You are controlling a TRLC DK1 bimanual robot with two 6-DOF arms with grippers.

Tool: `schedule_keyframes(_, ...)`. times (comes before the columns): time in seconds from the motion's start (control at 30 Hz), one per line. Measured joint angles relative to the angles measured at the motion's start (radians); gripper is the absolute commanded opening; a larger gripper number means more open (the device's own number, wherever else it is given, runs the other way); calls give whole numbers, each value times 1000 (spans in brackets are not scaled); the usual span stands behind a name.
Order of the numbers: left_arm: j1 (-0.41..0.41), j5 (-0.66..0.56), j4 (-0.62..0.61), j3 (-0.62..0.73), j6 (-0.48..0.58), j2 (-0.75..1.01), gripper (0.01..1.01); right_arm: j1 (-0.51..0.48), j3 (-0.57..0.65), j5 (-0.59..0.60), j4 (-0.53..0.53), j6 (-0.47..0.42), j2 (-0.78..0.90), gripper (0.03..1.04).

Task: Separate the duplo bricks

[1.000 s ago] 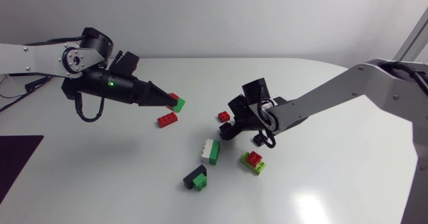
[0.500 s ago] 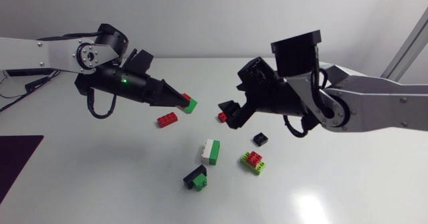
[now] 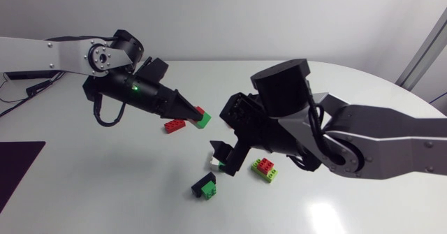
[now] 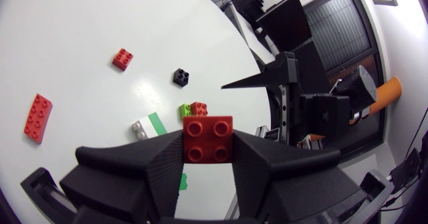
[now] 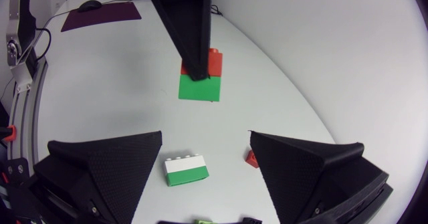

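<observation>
The worktop (image 3: pixel 105 192) is white and glossy, with a rounded far edge and a soft patch of glare towards its right side. A dark purple mat (image 3: pixel 17 171) lies flat at its left side.

My left hand (image 3: pixel 194 113) hangs above the surface, clamped on a red-on-green duplo stack (image 3: pixel 202 118); both fingers pinch the red brick while the green one juts free. My right hand (image 3: pixel 227 156) hangs near it with its fingers spread wide, gripping nothing. The stack is ahead of that hand, not between its fingers.

Under my right hand lies a white-and-green pair (image 5: pixel 186 169). A long red brick (image 3: pixel 174 125) lies below my left hand. A red-on-lime pair (image 3: pixel 264 169) and a black-and-green pair (image 3: pixel 205 186) sit nearer the front. A small red brick (image 4: pixel 122 58) and a small black brick (image 4: pixel 181 76) lie singly, apart from each other.
</observation>
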Motion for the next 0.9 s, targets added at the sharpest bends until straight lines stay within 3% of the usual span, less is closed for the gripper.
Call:
schedule_keyframes(0.53, -63, 3, -1, 1, 0, 28, 218, 26, 21, 42, 3, -3, 0, 944)
schedule_keyframes(0.7, -66, 6, 4, 1, 0, 28, 218, 26, 23, 53, 20, -2, 9, 897)
schedule_keyframes(0.9, -66, 6, 30, 1, 0, 28, 218, 29, 24, 53, 34, 2, 23, 713)
